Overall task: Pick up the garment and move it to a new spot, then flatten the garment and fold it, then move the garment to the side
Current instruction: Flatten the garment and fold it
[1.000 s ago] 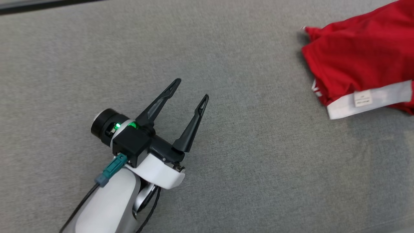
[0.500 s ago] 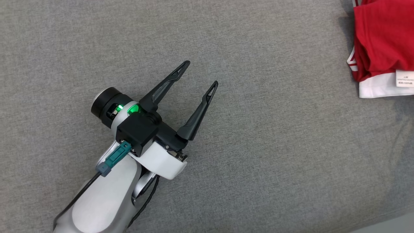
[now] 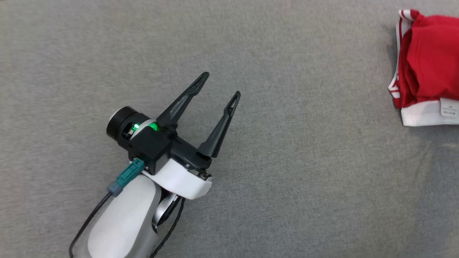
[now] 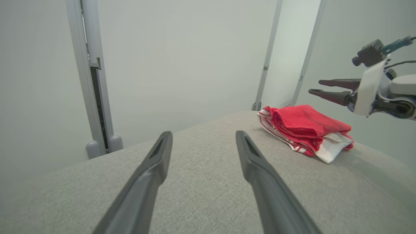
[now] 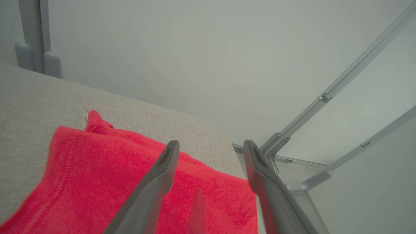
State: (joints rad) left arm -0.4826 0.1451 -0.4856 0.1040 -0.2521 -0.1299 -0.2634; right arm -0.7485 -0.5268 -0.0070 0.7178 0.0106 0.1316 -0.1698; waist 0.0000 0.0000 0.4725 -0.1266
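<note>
Right gripper (image 5: 211,144) has just opened, releasing the folded garment (image 3: 430,61) at the head view's right edge on the tabletop (image 3: 287,161), so you may judge the set-aside complete; left gripper (image 3: 220,84) idles open.

Left gripper (image 3: 221,84) sits near-left, jaws spread wide, long dark fingers (image 3: 220,123) angled toward the far right, pale forearm (image 3: 122,222) behind it. Right gripper (image 4: 315,87) is way over right, held up, jaws parted too.
</note>
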